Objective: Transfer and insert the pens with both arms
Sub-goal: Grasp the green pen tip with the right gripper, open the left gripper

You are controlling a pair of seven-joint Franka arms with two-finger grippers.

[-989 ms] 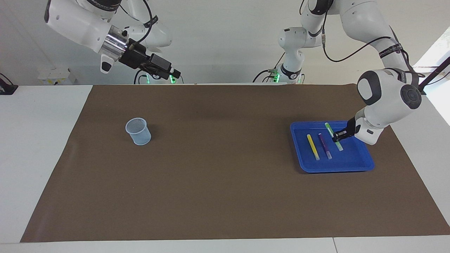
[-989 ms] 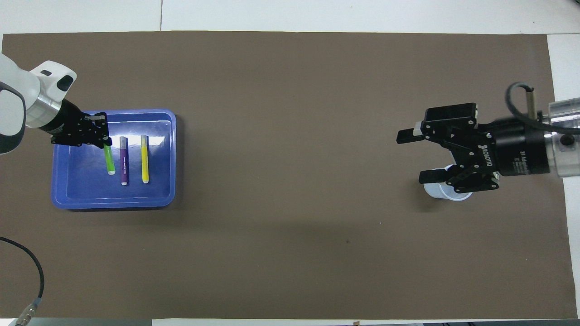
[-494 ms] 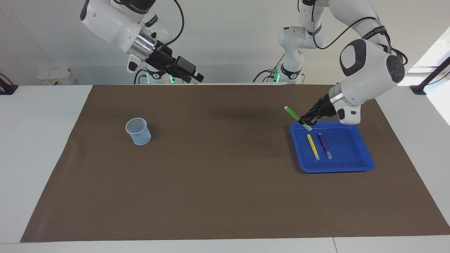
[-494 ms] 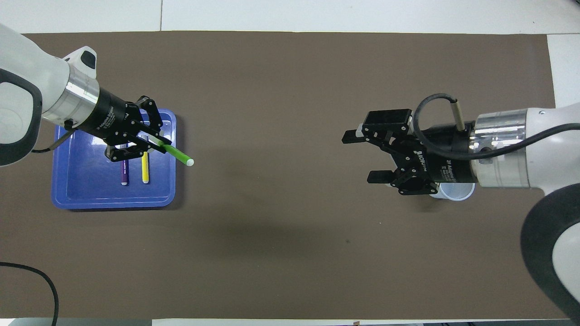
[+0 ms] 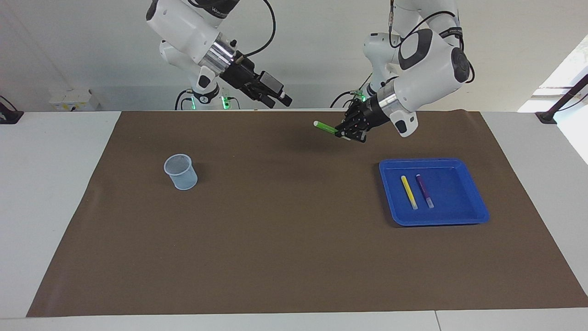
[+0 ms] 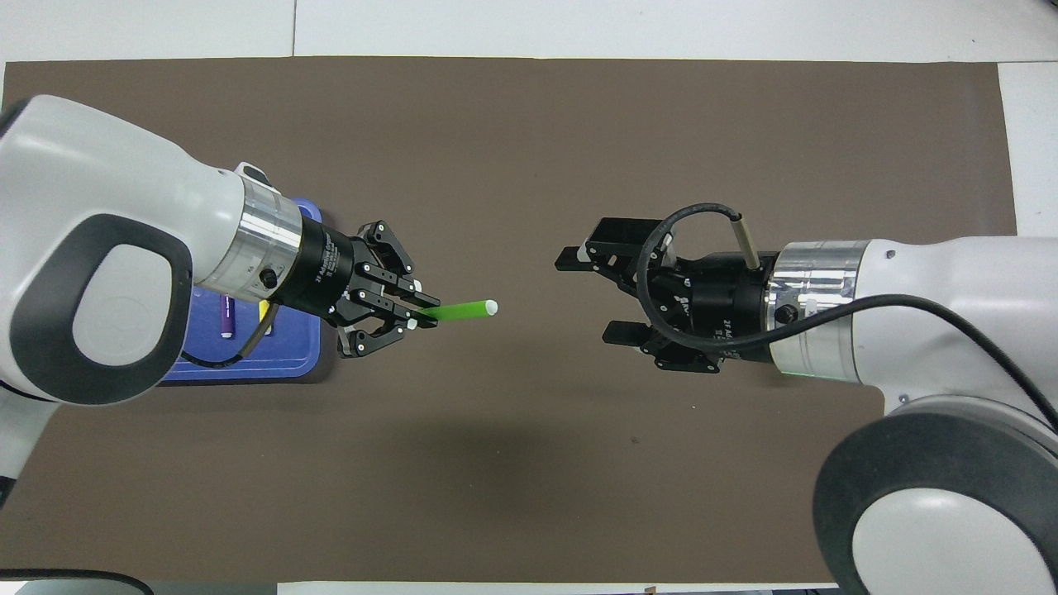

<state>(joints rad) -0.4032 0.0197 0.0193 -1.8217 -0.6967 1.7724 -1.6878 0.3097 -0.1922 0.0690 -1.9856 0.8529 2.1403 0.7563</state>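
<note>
Aloft over mat: left gripper (image 5: 345, 133) fingers clenching green pen (image 5: 325, 127); right gripper (image 5: 281, 98) fingers spread, facing it.

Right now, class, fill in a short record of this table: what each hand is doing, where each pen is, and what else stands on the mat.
left hand: shut on the green pen, raised over the brown mat, pen's pale end toward the right hand
right hand: open, raised, holding nothing
yellow pen: lying in the blue tray
purple pen: in the tray beside the yellow pen
cup: upright on the mat, toward the right arm's end
</note>
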